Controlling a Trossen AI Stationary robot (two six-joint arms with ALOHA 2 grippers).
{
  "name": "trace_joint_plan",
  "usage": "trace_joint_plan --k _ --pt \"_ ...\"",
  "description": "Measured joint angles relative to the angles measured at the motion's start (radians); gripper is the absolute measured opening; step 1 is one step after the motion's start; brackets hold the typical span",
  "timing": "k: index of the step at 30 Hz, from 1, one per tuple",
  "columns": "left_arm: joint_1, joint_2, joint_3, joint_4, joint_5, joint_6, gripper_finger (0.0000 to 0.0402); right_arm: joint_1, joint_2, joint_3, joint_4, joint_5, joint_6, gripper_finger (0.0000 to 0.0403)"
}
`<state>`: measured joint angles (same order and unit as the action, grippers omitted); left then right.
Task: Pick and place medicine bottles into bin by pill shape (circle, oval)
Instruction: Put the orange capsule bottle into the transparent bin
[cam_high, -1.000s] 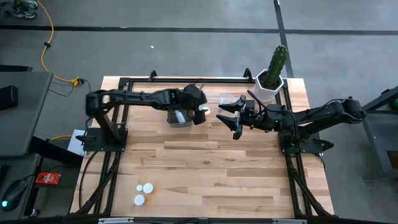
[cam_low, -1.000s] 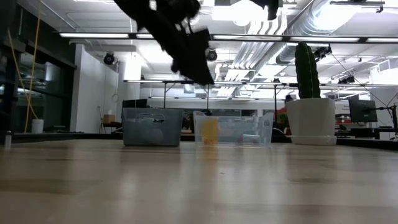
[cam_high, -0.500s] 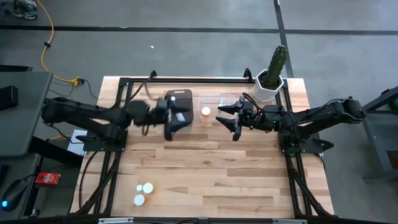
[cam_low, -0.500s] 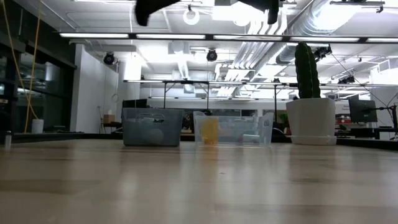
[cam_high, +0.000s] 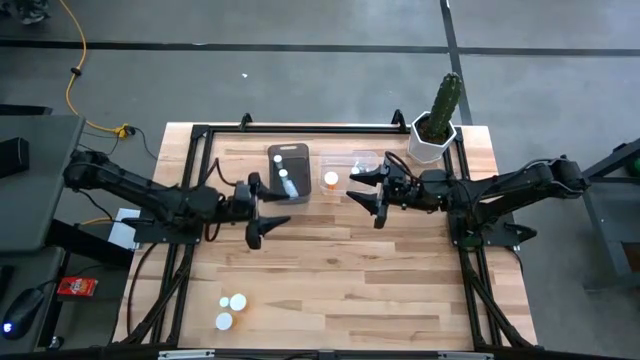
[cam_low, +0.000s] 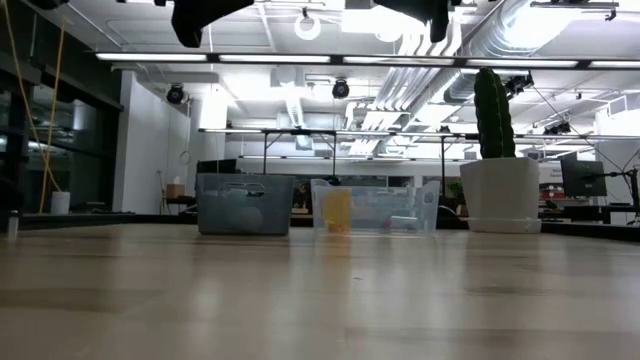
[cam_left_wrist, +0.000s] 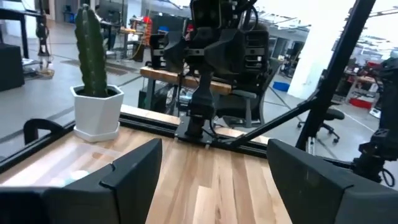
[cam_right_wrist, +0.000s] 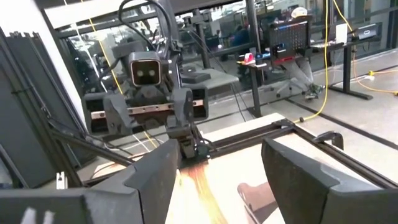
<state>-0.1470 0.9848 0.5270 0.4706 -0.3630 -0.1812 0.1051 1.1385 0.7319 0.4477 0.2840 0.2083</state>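
Observation:
Three white-capped medicine bottles (cam_high: 237, 301) stand on the table near its near left corner. A grey bin (cam_high: 272, 152) at the far middle holds bottles (cam_high: 283, 172). In the clear bin (cam_high: 362, 158) beside it lies an orange bottle (cam_high: 331, 179). My left gripper (cam_high: 268, 212) hangs open and level, left of and nearer than the grey bin. My right gripper (cam_high: 360, 197) hangs open and level on the near right side of the clear bin. Nothing is between either pair of fingers (cam_left_wrist: 214, 152) (cam_right_wrist: 217, 152).
A white pot with a cactus (cam_high: 432, 140) stands at the far right corner, close behind my right arm. A black frame (cam_high: 300, 128) runs along the far edge and both sides. The wooden tabletop (cam_high: 350, 290) lies bare in the middle and near right.
My left gripper has drawn back from above the grey bin toward the table's left edge and somewhat nearer, tipping from a downward slant to level. Its fingers have stayed open. The bottles in the grey bin now show.

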Motion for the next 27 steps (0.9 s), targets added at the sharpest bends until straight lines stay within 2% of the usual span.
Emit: trace_joint_plan --k 7,13,15,20,23,27 --pt "0.000 0.000 0.000 0.000 0.039 -0.018 0.0278 0.000 0.000 0.000 -0.020 -0.004 0.000 0.0226" --pt "-0.001 0.000 0.008 -0.029 0.006 -0.034 0.0278 0.000 0.000 0.000 -0.056 -0.004 0.014 0.0226" --pt "-0.013 0.001 0.057 -0.161 -0.009 -0.035 0.0278 0.000 0.000 0.000 -0.060 -0.004 0.028 0.0226" --pt "-0.090 0.053 0.285 -0.671 -0.006 -0.025 0.0278 0.000 0.000 0.000 -0.067 -0.006 0.045 0.0226" --pt "-0.177 0.117 0.420 -0.931 0.005 -0.025 0.0278 0.000 0.000 0.000 -0.068 -0.007 0.045 0.0226" --pt "-0.330 0.215 0.523 -1.191 0.013 -0.081 0.0278 0.000 0.000 0.000 -0.073 -0.007 0.040 0.0226"
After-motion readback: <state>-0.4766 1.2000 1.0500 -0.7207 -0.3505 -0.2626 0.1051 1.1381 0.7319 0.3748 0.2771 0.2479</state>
